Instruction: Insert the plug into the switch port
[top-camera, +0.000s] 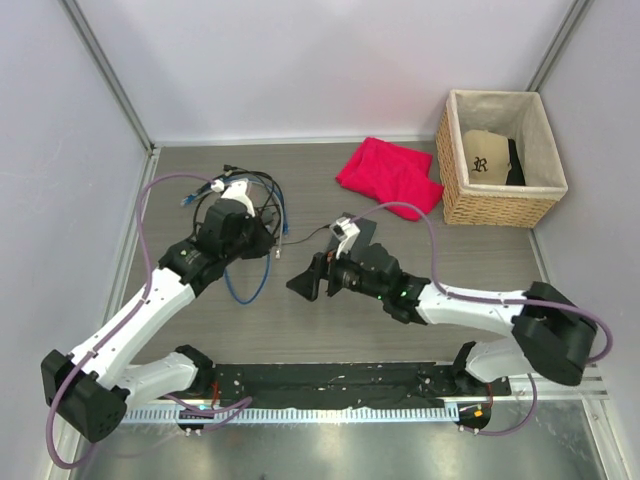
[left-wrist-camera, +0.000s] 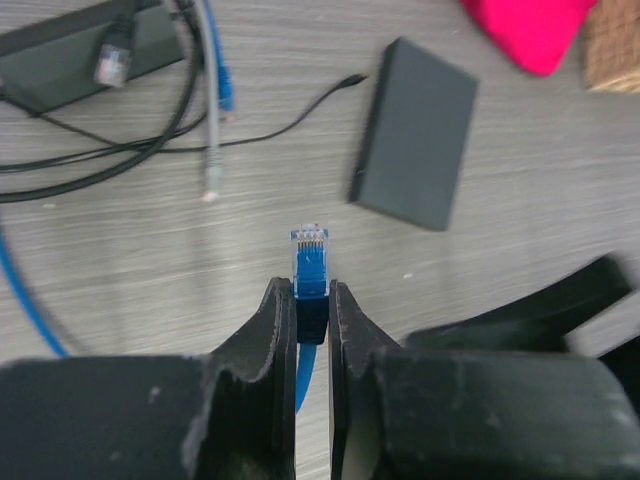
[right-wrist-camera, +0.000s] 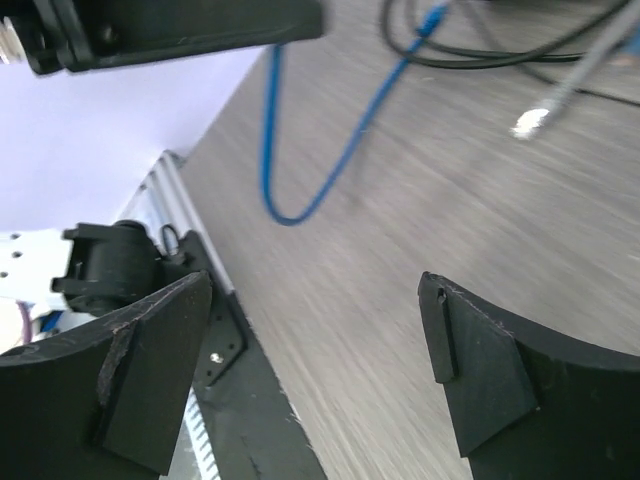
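Left gripper (left-wrist-camera: 312, 292) is clamped on the blue plug (left-wrist-camera: 309, 262), which is near the switch (left-wrist-camera: 415, 130) but not touching it. Right gripper (right-wrist-camera: 315, 330) is near the switch, jaws apart, empty.

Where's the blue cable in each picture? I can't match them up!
Top view: the blue cable makes a loop left of the middle.
Left wrist: its plug sits in the centre, pinched by the left tool.
Right wrist: the blue cable hangs as a loop at the top middle.
Shared landmark: the grey cable lying near it in all three.
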